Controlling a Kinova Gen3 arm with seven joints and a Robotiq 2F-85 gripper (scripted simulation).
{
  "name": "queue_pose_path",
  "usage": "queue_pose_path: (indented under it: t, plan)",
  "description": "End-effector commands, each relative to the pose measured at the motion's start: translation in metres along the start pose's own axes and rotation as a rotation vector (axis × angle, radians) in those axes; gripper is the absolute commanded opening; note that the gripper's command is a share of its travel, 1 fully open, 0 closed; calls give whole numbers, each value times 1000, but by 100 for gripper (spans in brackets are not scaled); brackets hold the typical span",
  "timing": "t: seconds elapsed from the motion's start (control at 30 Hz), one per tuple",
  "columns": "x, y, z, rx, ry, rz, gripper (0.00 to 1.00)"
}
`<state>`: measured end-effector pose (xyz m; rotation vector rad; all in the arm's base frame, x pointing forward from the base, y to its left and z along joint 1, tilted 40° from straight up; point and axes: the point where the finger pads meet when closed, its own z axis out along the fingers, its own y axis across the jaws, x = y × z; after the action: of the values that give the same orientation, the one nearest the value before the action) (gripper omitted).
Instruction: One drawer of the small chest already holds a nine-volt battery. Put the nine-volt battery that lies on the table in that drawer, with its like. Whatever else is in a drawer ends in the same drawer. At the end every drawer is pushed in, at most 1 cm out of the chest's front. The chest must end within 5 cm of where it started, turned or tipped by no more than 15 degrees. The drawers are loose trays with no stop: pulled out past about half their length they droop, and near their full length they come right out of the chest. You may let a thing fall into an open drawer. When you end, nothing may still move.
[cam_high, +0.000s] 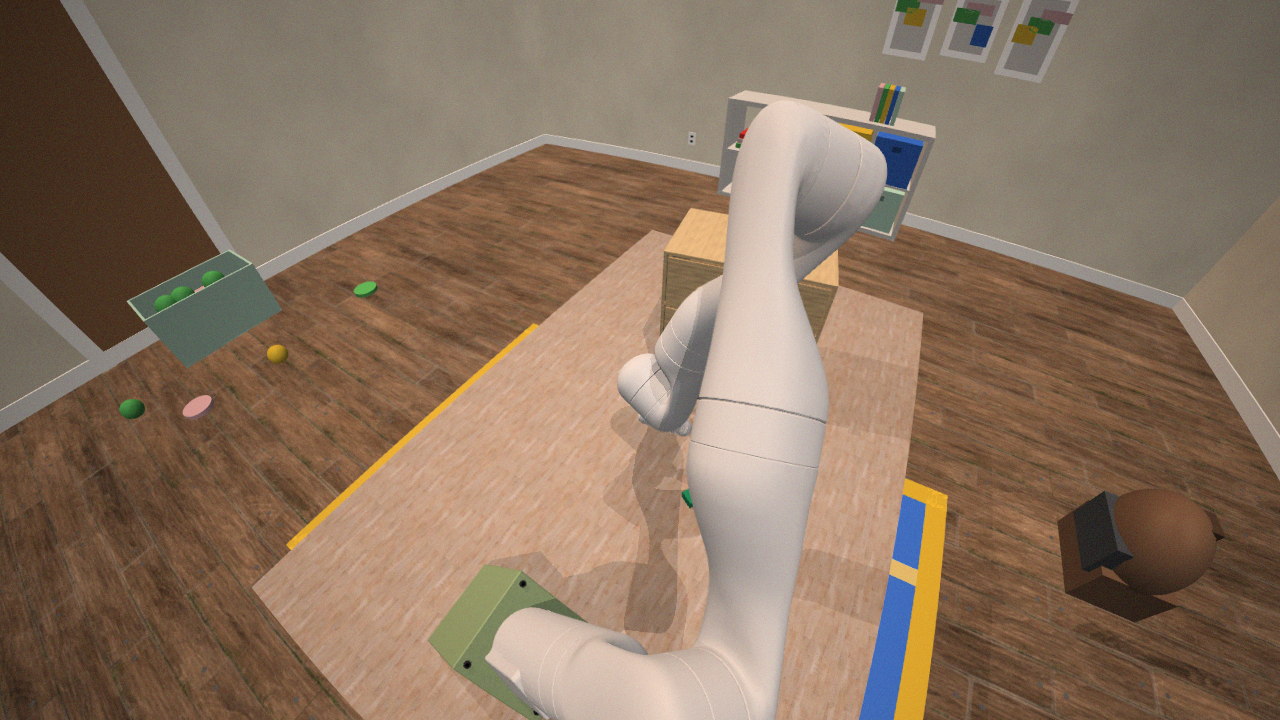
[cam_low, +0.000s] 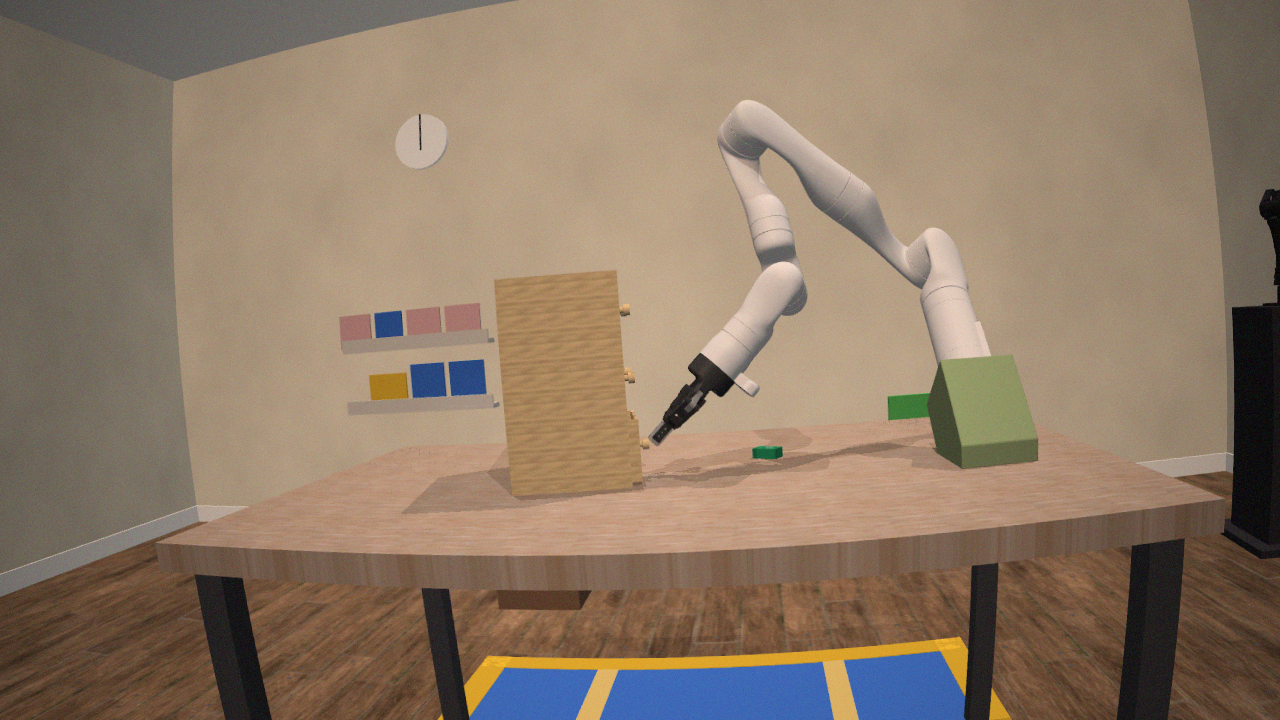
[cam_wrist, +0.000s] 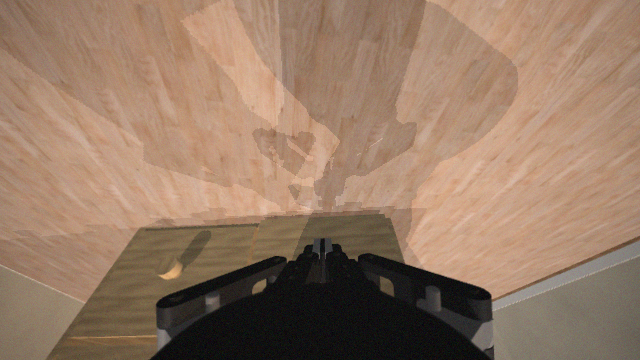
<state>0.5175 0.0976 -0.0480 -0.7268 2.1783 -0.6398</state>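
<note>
The wooden chest (cam_high: 696, 234) (cam_low: 563, 385) stands upright on the table. Its lowest drawer nearest the exterior camera (cam_low: 634, 452) (cam_wrist: 280, 231) sticks out a little from the front; the others there look pushed in. My gripper (cam_low: 657, 439) (cam_wrist: 323, 250) is shut and empty, pointing slantwise down at that drawer's front. Its tips are right by the drawer's knob (cam_low: 644, 443); whether they touch is unclear. The green nine-volt battery (cam_high: 687, 497) (cam_low: 767, 452) lies on the table between chest and arm base, outside the wrist view. The drawers' insides and the like battery are hidden.
The green arm base (cam_high: 474, 617) (cam_low: 984, 411) stands at the table's other end. Another knob (cam_wrist: 171, 270) projects from the chest front beside the protruding drawer. The arm hides part of the chest and the gripper in the top view. Shadows cross the table (cam_low: 850, 510).
</note>
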Motion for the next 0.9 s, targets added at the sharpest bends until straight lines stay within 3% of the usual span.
queue_pose_path:
  t: [0.0,0.87]
  plan:
    - [-6,-1,4,1,-3,-8,0]
    - [-12,-1,10,1,-3,-8,0]
